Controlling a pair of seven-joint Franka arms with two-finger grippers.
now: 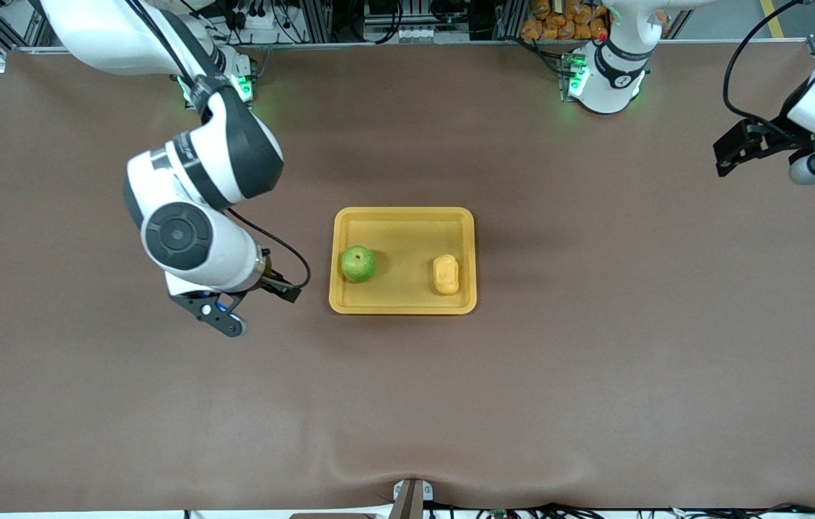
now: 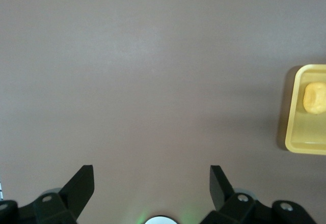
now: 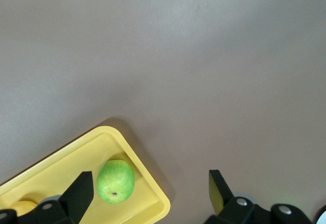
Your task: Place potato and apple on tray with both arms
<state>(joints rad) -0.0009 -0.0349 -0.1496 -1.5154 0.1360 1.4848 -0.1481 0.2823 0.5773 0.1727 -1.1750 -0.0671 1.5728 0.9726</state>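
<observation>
The yellow-orange tray lies at the table's middle. The green apple sits in it toward the right arm's end. The potato lies in it toward the left arm's end. My right gripper is open and empty, just off the tray's edge on the apple's side. Its wrist view shows the apple and the tray's corner. My left gripper is open and empty, up over the table at the left arm's end. Its wrist view shows the tray and the potato farther off.
A brown mat covers the whole table. The arms' bases stand along the table edge farthest from the front camera. A small clamp sits at the edge nearest that camera.
</observation>
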